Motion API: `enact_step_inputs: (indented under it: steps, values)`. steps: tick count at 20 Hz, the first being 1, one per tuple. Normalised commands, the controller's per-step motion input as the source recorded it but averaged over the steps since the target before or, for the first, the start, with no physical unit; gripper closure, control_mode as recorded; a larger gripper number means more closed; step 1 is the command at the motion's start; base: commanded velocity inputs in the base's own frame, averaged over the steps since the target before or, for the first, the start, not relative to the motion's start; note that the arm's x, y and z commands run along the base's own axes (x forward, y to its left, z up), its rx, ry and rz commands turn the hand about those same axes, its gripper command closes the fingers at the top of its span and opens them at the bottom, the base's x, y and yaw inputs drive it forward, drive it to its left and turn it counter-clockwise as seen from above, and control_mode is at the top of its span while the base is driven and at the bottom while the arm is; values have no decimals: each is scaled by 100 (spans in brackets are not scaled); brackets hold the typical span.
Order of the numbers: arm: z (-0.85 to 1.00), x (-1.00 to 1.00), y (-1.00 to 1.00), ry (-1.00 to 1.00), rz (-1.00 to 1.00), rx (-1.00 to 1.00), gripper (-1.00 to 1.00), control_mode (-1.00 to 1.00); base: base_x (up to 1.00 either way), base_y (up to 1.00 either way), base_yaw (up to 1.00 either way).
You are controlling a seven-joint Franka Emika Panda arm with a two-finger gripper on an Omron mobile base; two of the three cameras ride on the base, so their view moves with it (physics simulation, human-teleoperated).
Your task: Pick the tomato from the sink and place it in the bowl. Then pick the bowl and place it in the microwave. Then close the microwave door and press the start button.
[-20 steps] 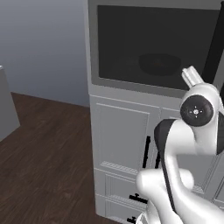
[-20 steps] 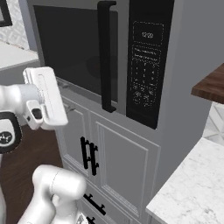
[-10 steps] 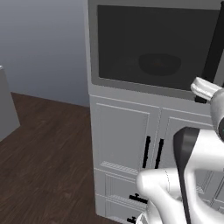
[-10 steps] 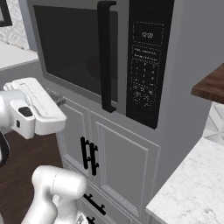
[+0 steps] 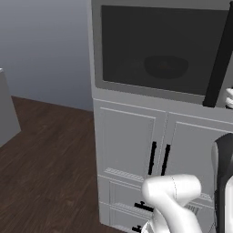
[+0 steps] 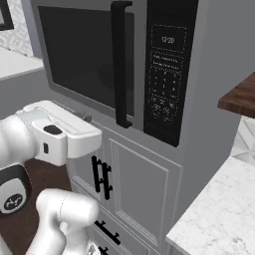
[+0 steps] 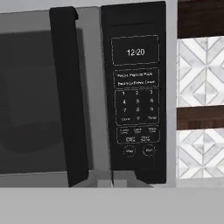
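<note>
Microwave door [image 6: 84, 64] is shut w/ bowl [image 5: 166, 66] dim behind glass, so I keep gripper [image 7: 106, 181] pinched together, empty, aimed at panel [image 7: 135, 96] to poke start btn.

I see the microwave [image 7: 92, 87] straight ahead of the claw [image 7: 111, 178], built into a tall grey cabinet [image 6: 144, 184] that carries it. Through the dark glass of the microwave door [image 5: 159, 50], ahead of the claw and off to its left, I can just make out the bowl [image 5: 166, 66] resting inside on the microwave's floor. What lies in the bowl I cannot tell. The cabinet runs down below the claw to a dark wooden floor [image 5: 50, 159]. To the claw's right and lower, a white marble counter [image 6: 219, 219] sits beside the cabinet, with a brown wooden shelf [image 6: 239, 97] above it.
</note>
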Motion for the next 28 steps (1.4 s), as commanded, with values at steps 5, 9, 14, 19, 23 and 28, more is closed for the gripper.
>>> enact_step_inputs:
  steps: [5, 9, 14, 19, 23, 28]
  values:
    - [0, 1, -16, -3, 3, -5, 100, -100, 0, 0, 0]
    - [-1, 30, -11, 0, 1, 0, 100, -100, 0, 0, 0]
    - [0, 31, -25, 0, 0, 0, 100, -100, 0, 0, 0]
    - [-12, 6, -38, 2, 1, 0, 100, -100, 0, 0, 0]
    - [-25, 5, -36, 0, 2, 0, 100, -100, 0, 0, 0]
    - [-17, 7, -31, 0, 2, 0, 100, -100, 0, 0, 0]
